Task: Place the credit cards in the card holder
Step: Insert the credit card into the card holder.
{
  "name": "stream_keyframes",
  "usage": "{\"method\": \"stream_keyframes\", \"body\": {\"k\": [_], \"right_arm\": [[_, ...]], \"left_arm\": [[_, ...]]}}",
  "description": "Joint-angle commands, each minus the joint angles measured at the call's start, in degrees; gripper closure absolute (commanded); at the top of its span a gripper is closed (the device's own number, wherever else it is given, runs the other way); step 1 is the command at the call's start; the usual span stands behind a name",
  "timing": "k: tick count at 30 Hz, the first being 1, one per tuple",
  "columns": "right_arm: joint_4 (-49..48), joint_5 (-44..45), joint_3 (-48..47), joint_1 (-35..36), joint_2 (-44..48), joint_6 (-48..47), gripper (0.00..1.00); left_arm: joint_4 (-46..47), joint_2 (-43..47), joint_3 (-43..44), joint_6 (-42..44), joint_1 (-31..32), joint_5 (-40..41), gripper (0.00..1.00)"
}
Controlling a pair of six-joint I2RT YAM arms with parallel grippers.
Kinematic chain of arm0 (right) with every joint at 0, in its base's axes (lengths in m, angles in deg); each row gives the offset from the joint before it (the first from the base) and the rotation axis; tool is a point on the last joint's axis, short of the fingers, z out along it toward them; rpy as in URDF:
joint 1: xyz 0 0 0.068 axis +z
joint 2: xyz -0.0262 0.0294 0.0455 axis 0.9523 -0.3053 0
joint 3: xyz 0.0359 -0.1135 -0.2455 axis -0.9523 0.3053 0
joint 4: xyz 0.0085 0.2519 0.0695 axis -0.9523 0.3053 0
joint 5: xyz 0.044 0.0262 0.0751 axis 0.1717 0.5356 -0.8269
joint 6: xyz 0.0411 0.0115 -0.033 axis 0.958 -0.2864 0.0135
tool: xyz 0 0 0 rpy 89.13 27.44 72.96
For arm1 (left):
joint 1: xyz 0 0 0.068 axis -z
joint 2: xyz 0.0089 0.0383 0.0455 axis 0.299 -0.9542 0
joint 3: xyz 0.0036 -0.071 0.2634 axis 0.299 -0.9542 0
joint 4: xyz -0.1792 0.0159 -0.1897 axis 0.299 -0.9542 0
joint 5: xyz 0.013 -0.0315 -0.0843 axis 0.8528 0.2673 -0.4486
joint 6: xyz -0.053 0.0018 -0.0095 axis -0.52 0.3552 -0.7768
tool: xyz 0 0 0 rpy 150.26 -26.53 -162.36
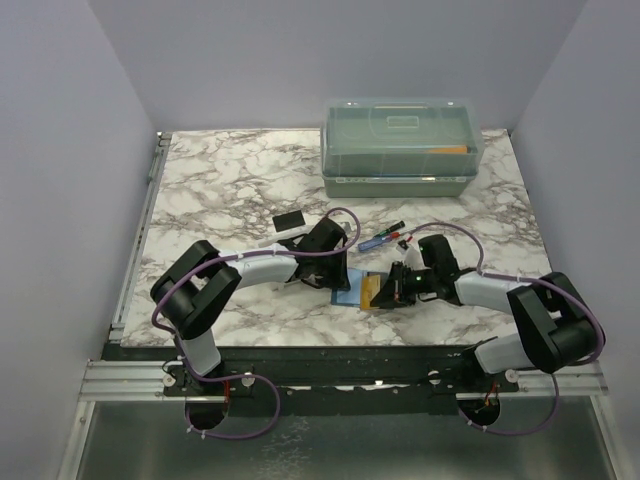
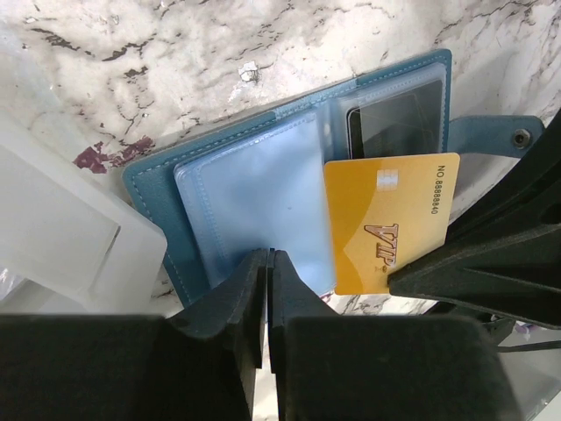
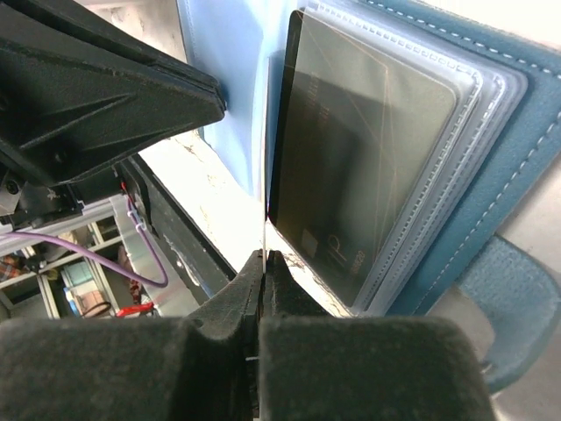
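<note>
The teal card holder (image 2: 153,189) (image 1: 343,296) lies open on the marble table, its clear sleeves fanned out. My left gripper (image 2: 267,254) (image 1: 338,275) is barely open at the near edge of a clear sleeve (image 2: 254,202). A yellow credit card (image 2: 386,219) (image 1: 372,292) sits partly over the holder's right half, pinched at its corner by my right gripper (image 3: 265,254) (image 1: 398,290). In the right wrist view this card shows edge-on (image 3: 265,175). A dark credit card (image 3: 368,149) (image 2: 399,123) rests inside a sleeve. The holder's snap flap (image 2: 504,136) sticks out to the right.
A small clear-white plastic tray (image 2: 61,237) lies just left of the holder. A large translucent lidded box (image 1: 400,145) stands at the back. A small black item (image 1: 289,220) and a few pens (image 1: 385,237) lie behind the grippers. The table's front edge is close.
</note>
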Motion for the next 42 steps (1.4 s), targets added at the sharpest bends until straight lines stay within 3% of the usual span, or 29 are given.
{"method": "stream_keyframes", "body": {"k": [1,9,28,35,42], "right_arm": [[-2.3,-2.57,-0.85,-0.38,-1.81,-3.87,1.0],[-0.1,-5.12,-2.15,-1.32,-3.22,-7.61,1.0],[1.66,-7.46,-1.31,-1.94,-6.56,-2.03,1.0],[-0.02,-9.84,-3.82,-1.94,-11.15,-3.1,1.0],[-1.14,-9.96,-6.01,-2.53,-13.66,-3.22,1.0]], "left_arm": [[-3.89,1.12,-1.61,1.82,-0.01,5.0,0.85],[-5.47,2.24,-1.9,2.33,-0.01,7.33,0.81],[-7.28,2.93,-2.31,2.95,0.18,9.06,0.77],[-7.35,3.9,-3.02,3.27,0.24,9.6,0.71],[-7.35,1.08,-4.26,4.09,0.39,10.4,0.83]]}}
